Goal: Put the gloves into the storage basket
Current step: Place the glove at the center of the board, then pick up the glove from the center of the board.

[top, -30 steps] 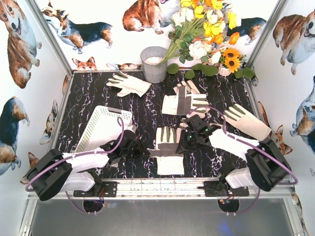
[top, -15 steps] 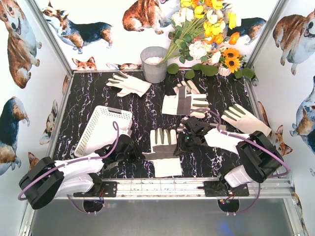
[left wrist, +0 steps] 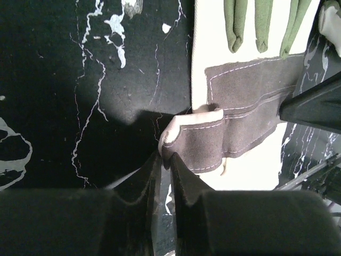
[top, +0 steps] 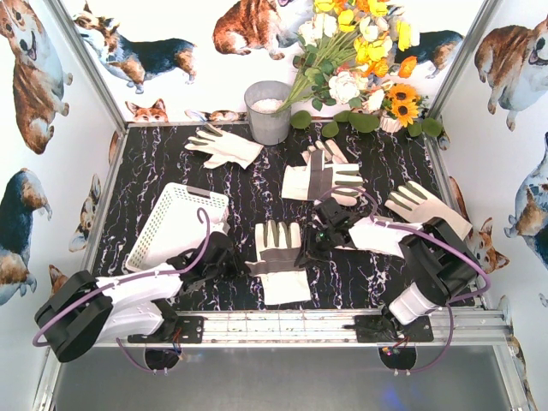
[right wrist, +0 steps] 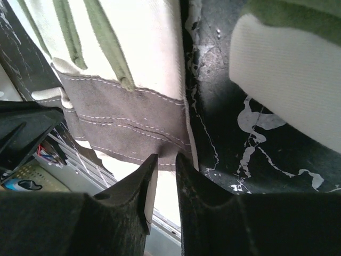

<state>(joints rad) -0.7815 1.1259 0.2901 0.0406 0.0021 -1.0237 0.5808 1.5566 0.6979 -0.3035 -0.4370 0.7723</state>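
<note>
One cream-white, grey-patched fabric glove (top: 276, 267): thumb nipped in left gripper (left wrist: 165, 157) jaws, opposite edge in right gripper (right wrist: 166, 159) jaws.

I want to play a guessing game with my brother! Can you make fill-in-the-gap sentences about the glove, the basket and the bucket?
The storage basket is ___ inside.
In the top view, the glove pinched by the left end effector and the right end effector lies to the ___ of the basket.
The bucket at the back of the table is coloured ___.
Missing words: empty; right; grey.
</note>
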